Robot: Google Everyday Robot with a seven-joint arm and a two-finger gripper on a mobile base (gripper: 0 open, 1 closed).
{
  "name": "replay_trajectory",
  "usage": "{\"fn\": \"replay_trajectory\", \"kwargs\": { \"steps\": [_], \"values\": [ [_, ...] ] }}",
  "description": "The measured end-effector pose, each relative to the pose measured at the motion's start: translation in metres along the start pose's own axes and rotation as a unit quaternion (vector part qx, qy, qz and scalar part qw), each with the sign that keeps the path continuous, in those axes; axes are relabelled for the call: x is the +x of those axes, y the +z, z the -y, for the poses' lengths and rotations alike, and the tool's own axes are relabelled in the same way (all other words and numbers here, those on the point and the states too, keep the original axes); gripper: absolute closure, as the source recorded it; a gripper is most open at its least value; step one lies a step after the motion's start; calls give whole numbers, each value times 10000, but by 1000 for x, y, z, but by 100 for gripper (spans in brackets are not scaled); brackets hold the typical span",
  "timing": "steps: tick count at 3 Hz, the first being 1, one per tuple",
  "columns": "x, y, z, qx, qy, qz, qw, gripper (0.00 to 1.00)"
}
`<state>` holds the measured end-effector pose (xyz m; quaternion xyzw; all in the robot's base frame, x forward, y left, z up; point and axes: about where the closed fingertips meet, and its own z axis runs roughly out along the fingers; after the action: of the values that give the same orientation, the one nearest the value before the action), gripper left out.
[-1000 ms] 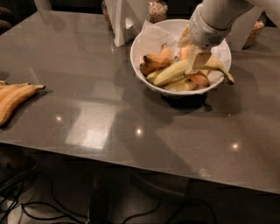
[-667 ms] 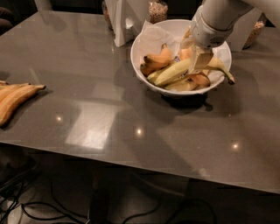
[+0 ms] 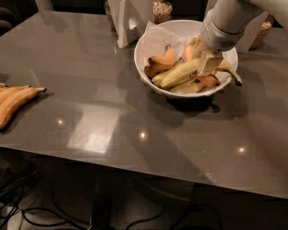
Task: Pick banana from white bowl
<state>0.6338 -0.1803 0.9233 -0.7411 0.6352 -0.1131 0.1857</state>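
The white bowl (image 3: 140, 53), lined with crumpled white paper, stands at the back right of the grey table. The long pale yellow-green banana (image 3: 180, 74) lies across it, its thin dark-tipped stem hanging over the right rim. Shorter orange-yellow bananas (image 3: 160, 62) lie beside and under it. My gripper (image 3: 208, 63) reaches down from the upper right into the bowl and sits right on the long banana's right half, hiding that part of it.
Flat orange-brown bananas (image 3: 15, 102) lie at the table's left edge. A white upright object (image 3: 126, 23) and a jar (image 3: 162, 10) stand behind the bowl, another jar (image 3: 263, 31) at the far right. Cables lie on the floor below the front edge.
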Motion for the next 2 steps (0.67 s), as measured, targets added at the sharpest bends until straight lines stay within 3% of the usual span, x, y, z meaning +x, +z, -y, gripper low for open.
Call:
{"fn": "replay_trajectory", "kwargs": {
  "steps": [1, 2],
  "values": [
    [7, -1, -6, -62, 138, 26, 9999, 98],
    [14, -18, -19, -151, 461, 295, 9984, 100]
  ]
}}
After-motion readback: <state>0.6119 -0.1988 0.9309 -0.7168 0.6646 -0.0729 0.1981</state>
